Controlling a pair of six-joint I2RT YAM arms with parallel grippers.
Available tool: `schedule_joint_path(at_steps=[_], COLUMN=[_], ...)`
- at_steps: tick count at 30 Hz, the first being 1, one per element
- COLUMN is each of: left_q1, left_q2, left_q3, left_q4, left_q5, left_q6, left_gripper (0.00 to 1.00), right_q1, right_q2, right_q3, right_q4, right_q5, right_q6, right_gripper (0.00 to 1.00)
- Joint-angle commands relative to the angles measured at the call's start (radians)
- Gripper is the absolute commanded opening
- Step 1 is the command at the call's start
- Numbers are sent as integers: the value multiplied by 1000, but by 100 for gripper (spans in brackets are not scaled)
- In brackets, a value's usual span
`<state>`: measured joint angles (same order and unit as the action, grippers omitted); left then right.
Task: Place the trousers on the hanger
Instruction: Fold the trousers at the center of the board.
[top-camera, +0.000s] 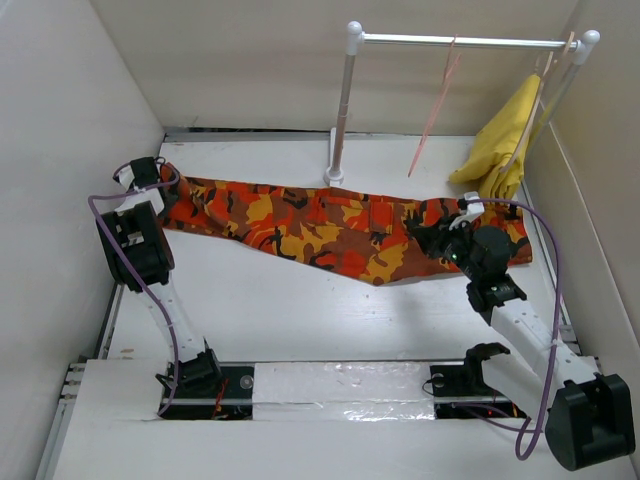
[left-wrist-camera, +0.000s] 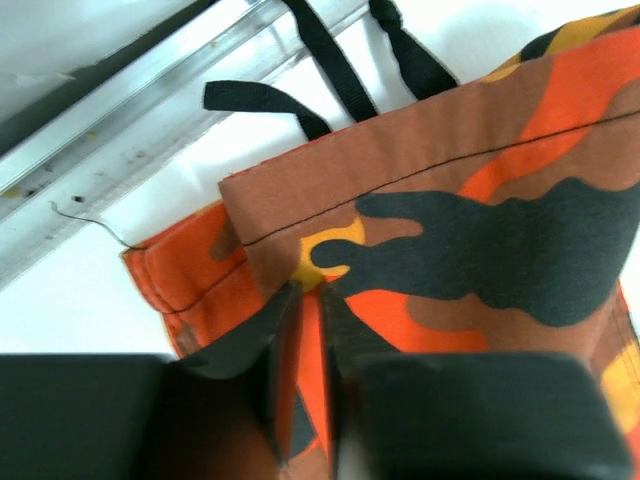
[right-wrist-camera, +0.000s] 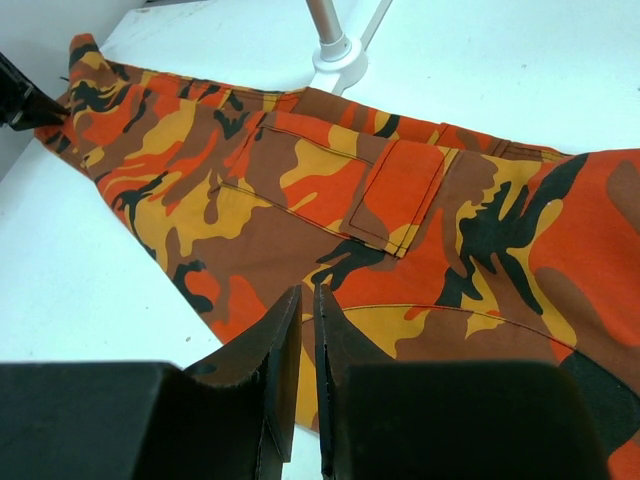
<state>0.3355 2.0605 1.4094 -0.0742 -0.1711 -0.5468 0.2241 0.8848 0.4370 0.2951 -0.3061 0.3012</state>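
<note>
The camouflage trousers (top-camera: 320, 230) lie flat and stretched across the table from left to right. My left gripper (top-camera: 163, 195) is shut on the hem of the leg end; orange fabric shows pinched between its jaws in the left wrist view (left-wrist-camera: 308, 290), with black straps (left-wrist-camera: 330, 70) trailing beyond. My right gripper (top-camera: 432, 238) is over the waist end near a pocket (right-wrist-camera: 400, 195), its jaws (right-wrist-camera: 308, 292) together with only a thin slit; no fabric shows between them. The pink hanger (top-camera: 437, 105) hangs on the rail (top-camera: 460, 41) at the back, apart from both grippers.
A yellow garment (top-camera: 505, 135) hangs on a pale hanger at the rail's right end. The rack's post and base (top-camera: 334, 170) stand just behind the trousers' middle. White walls close in left, right and back. A metal strip (left-wrist-camera: 150, 90) runs along the table's left edge.
</note>
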Motion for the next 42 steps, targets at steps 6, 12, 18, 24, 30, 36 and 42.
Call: schedule_joint_path(at_steps=[6, 12, 18, 24, 30, 36, 42], left_q1=[5, 5, 5, 5, 5, 5, 5], left_q2=[-72, -74, -48, -30, -17, -16, -60], left_q3=[-9, -16, -3, 14, 19, 14, -7], left_q4=[-35, -33, -47, -55, -45, -38, -18], left_q5=[-41, -30, -21, -27, -11, -11, -16], left_q6=[30, 30, 25, 27, 22, 24, 24], left_gripper=[15, 23, 23, 22, 13, 0, 0], right_q1=[20, 20, 20, 20, 20, 20, 20], right_q2=[-10, -14, -14, -4, 3, 3, 2], right_q3=[52, 49, 49, 51, 52, 51, 51], right_q4=[27, 29, 29, 30, 32, 32, 32], right_q5=[-4, -4, 7, 7, 9, 10, 4], right_q6=[-20, -20, -20, -20, -20, -20, -20], right_gripper=[16, 16, 16, 16, 16, 16, 16])
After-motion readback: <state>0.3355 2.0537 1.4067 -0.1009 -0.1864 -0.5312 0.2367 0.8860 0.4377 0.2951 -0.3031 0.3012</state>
